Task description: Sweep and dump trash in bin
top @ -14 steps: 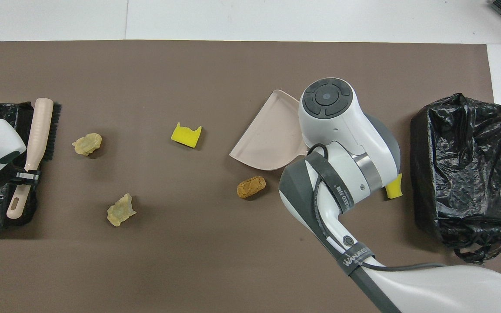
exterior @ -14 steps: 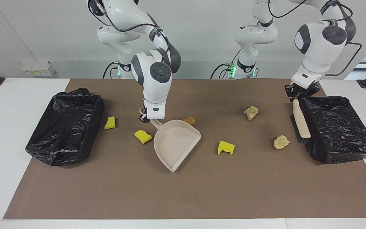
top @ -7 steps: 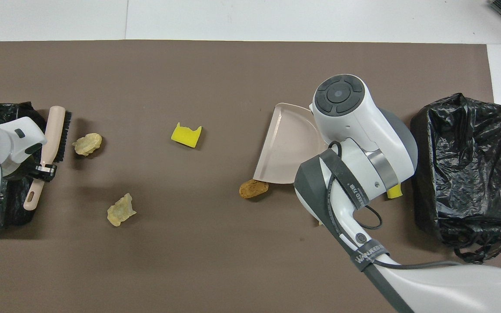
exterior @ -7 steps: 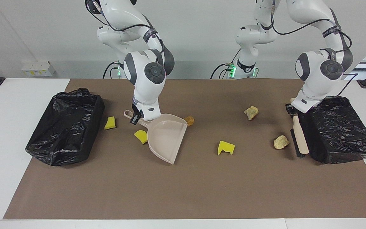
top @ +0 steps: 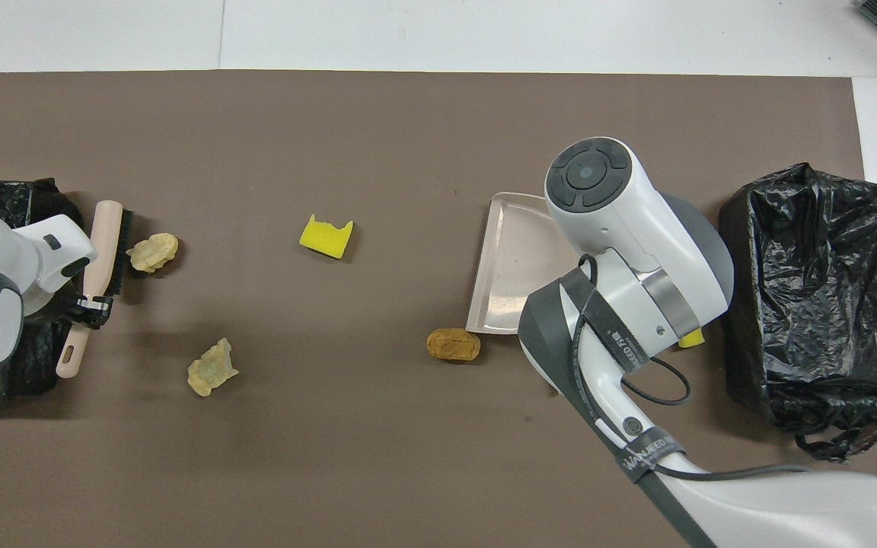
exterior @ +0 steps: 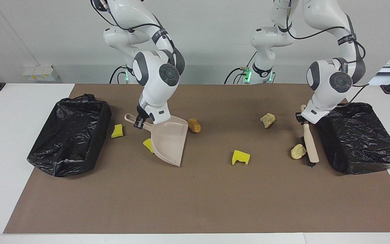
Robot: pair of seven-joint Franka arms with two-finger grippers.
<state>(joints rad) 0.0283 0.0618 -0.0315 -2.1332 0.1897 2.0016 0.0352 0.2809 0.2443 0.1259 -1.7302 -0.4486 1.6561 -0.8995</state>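
1. The right gripper (exterior: 139,121) is clamped shut on the handle of the beige dustpan (exterior: 169,144), which sits tilted on the brown mat (exterior: 195,196) with its mouth turned toward the left arm's end.
2. The left gripper (exterior: 301,117) is closed on the handle of the brush (exterior: 310,144), whose bristles are down on the mat just beside one bin.
3. A pale foam lump (exterior: 298,151) touches the brush; a second pale lump (exterior: 267,120) lies nearer to the robots.
4. A yellow sponge piece (exterior: 240,157) lies between brush and dustpan.
5. A tan lump (exterior: 194,125) sits just beside the dustpan's mouth.
6. One yellow sponge bit (exterior: 147,144) peeks from under the dustpan; another yellow chunk (exterior: 117,130) lies near the black-bagged bin (exterior: 69,135) at the right arm's end.
7. A second bagged bin (exterior: 359,137) stands at the left arm's end.
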